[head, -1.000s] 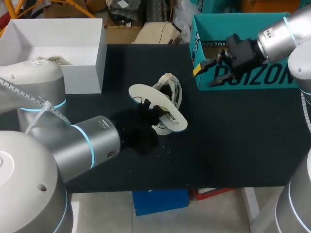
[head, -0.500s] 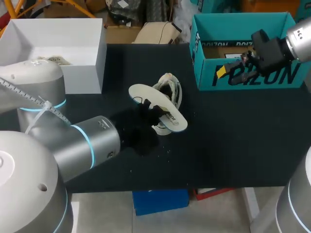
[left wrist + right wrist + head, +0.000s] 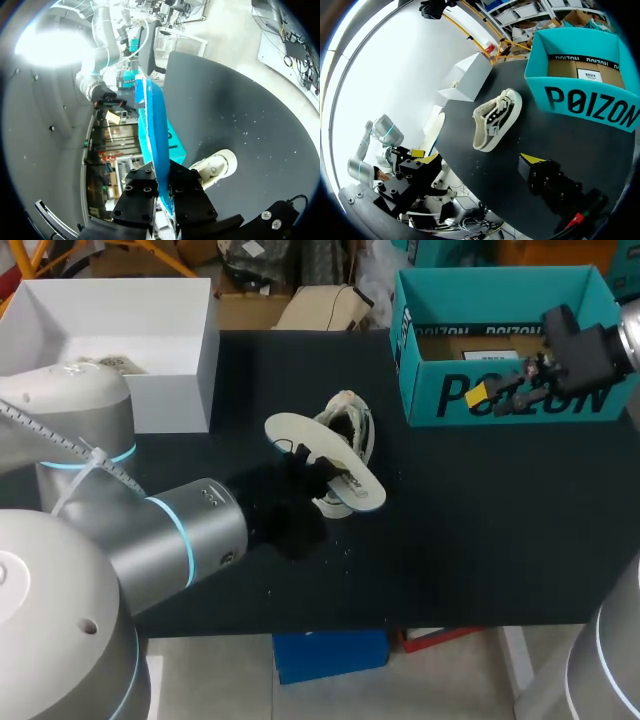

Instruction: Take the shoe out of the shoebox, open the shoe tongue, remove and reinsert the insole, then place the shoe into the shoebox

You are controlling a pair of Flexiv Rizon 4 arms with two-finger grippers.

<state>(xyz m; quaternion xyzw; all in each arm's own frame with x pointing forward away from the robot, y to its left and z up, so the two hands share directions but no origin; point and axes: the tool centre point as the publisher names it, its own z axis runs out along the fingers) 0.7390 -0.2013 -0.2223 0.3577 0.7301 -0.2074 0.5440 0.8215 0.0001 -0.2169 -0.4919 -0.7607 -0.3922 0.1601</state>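
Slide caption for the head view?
Left gripper holds the insole beside the shoe standing mid-table; right gripper hovers open by the teal shoebox.

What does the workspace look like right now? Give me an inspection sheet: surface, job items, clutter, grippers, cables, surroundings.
Surface: black table, with a few pale specks.
Job's things: shoe upright mid-table, outside the teal shoebox at the far right corner; insole out of the shoe, right beside it.
Clutter: white box at the far left corner.
Grippers: left gripper appears shut on the insole, seen edge-on between its fingers; right gripper has its fingers open, holds nothing and hangs by the shoebox's front wall.
Cables: black lead beside the left gripper's body.
Surroundings: nothing seen reaching over the table.
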